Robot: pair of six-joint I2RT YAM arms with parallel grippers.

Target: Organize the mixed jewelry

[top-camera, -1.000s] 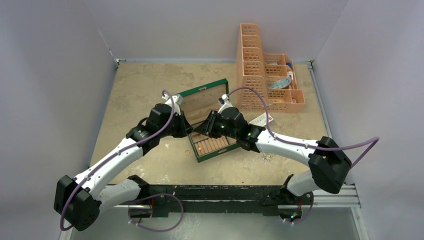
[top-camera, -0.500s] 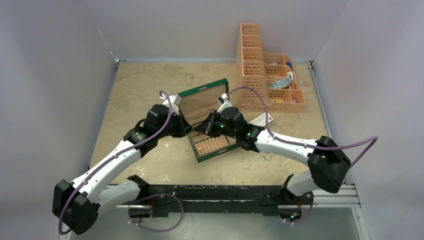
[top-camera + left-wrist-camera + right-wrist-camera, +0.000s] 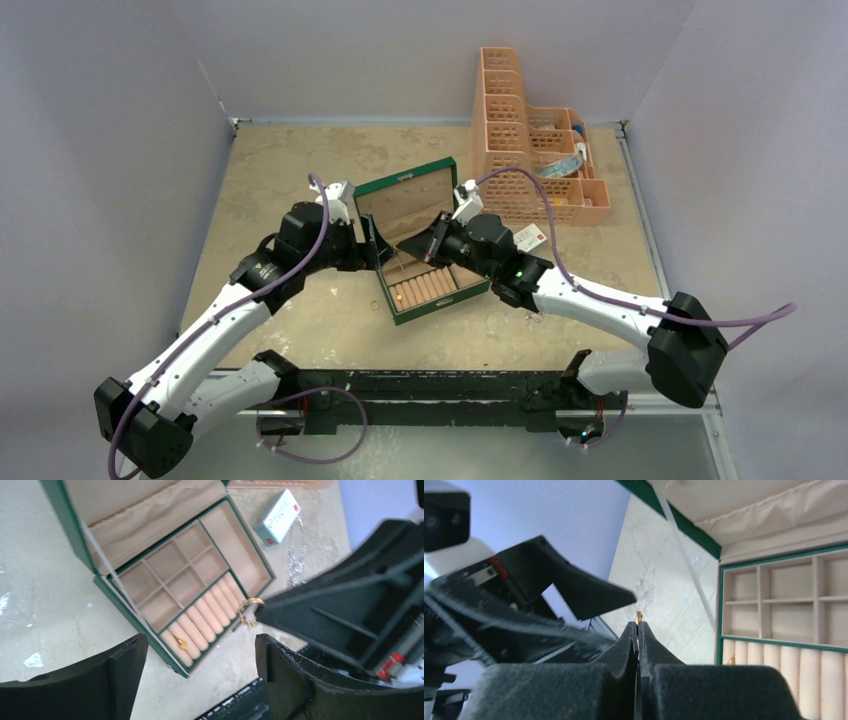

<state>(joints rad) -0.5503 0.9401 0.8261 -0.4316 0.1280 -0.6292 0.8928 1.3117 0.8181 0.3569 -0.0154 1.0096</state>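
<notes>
Gold-coloured ring (image 3: 639, 616), thin twisted metal, is pinched at the tips of the right fingers (image 3: 624, 647), which are closed on it over the open green hinged box (image 3: 247, 540) with beige padded lining. A second gold ring (image 3: 180, 642) sits in the ribbed rolls. A silvery chain (image 3: 296, 565) lies on the mottled tabletop (image 3: 50, 590) right of the box. The left fingers (image 3: 122, 670) are spread wide and hold nothing.

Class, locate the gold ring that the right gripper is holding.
Left wrist view, right of centre: the gold ring is pinched at the right gripper's tips, by the right end of the green box's ring rolls.
</notes>
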